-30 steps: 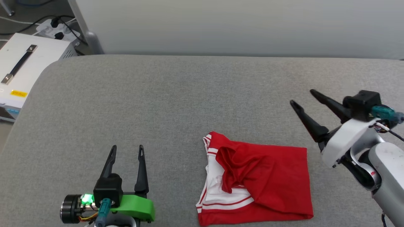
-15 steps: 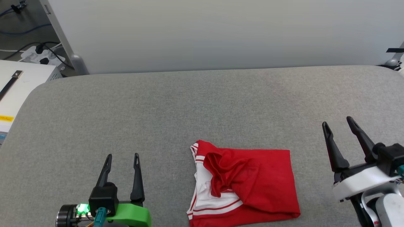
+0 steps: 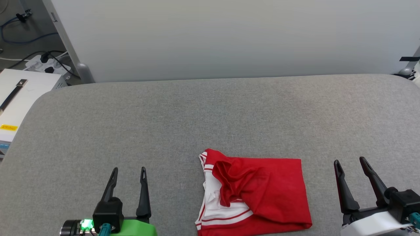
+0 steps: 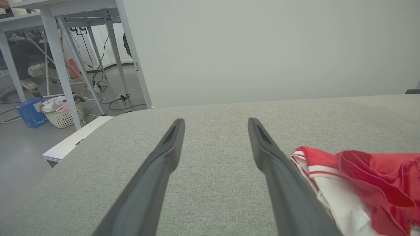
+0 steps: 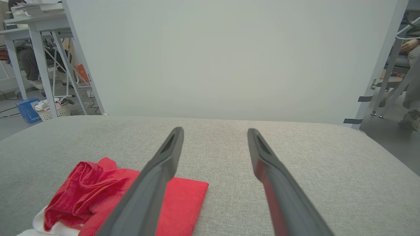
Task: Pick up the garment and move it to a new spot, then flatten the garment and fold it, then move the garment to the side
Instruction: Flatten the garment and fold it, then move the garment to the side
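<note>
The garment (image 3: 262,193) lies folded into a red rectangle on the grey padded table (image 3: 210,118), near the front edge, right of centre. A white sleeve with red stripes shows at its left side, and a rumpled red flap sits on top. No lettering shows. My left gripper (image 3: 128,171) stands open at the lower left, apart from the garment (image 4: 361,183), with nothing between its fingers. My right gripper (image 3: 350,161) stands open at the lower right, just right of the garment (image 5: 137,196), also holding nothing.
A white panel (image 3: 229,36) stands behind the table. A white box with a black strap (image 3: 16,98) and a power strip with cables (image 3: 49,64) are off the table's left end. White desk legs, a basket (image 4: 64,114) and a blue box (image 4: 31,113) stand on the floor beyond.
My right gripper has drawn back from above the table's right side to the lower right corner, open throughout. The camera has shifted. The garment and left gripper stay put.
</note>
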Controlling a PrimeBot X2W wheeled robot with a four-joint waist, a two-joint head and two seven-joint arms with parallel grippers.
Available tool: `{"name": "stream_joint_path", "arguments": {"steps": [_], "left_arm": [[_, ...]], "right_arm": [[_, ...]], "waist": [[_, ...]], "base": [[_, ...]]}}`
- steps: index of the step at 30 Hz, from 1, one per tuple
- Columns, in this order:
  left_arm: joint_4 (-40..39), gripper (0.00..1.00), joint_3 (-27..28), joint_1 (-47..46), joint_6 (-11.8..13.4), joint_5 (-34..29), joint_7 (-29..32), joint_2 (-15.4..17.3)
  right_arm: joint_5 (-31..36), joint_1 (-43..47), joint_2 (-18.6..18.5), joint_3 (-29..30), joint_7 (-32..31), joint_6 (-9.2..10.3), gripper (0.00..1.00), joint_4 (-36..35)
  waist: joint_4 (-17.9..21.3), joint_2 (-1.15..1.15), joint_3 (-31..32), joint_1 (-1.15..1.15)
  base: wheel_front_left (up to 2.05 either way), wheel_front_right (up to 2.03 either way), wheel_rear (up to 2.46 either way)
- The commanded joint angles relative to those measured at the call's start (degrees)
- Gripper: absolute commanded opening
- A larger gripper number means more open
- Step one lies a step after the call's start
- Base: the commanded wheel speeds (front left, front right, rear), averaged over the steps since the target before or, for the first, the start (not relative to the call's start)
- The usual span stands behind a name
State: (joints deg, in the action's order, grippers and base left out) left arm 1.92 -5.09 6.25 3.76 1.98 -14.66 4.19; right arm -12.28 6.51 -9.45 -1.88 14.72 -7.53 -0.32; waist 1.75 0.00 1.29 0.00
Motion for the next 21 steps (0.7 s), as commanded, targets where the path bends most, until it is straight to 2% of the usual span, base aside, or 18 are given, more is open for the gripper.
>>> {"name": "stream_joint_path", "arguments": {"steps": [1, 13, 17, 21], "left_arm": [[-0.10, 1.00, 0.04, 1.10, -0.31, -0.17, -0.34, 0.22], [0.32, 1.00, 0.18, 1.03, -0.44, -0.16, -0.34, 0.08], [0.19, 1.00, 0.38, 0.71, -0.48, -0.12, -0.34, 0.06], [0.01, 1.00, 0.43, 0.12, -0.63, -0.22, -0.34, 0.07]], "right_arm": [[0.43, 0.83, 0.12, 0.28, 0.27, 0.04, 1.00, -0.12], [0.77, -0.35, 0.03, 1.13, 0.28, 0.04, 1.00, 0.76], [0.17, -3.63, -1.57, 1.59, 0.28, 0.04, 1.00, 0.79], [-1.15, -8.73, -4.82, 1.23, 0.15, 0.04, 1.00, 1.47]], "waist": [[-0.06, 0.00, 0.01, 0.00], [-0.81, 0.00, -0.09, 0.00], [-1.02, 0.00, -0.28, 0.00], [-1.44, 0.00, -0.76, 0.00]], "base": [[0.00, 0.00, 0.00], [0.00, 0.00, 0.00], [0.00, 0.00, 0.00], [0.00, 0.00, 0.00]]}}
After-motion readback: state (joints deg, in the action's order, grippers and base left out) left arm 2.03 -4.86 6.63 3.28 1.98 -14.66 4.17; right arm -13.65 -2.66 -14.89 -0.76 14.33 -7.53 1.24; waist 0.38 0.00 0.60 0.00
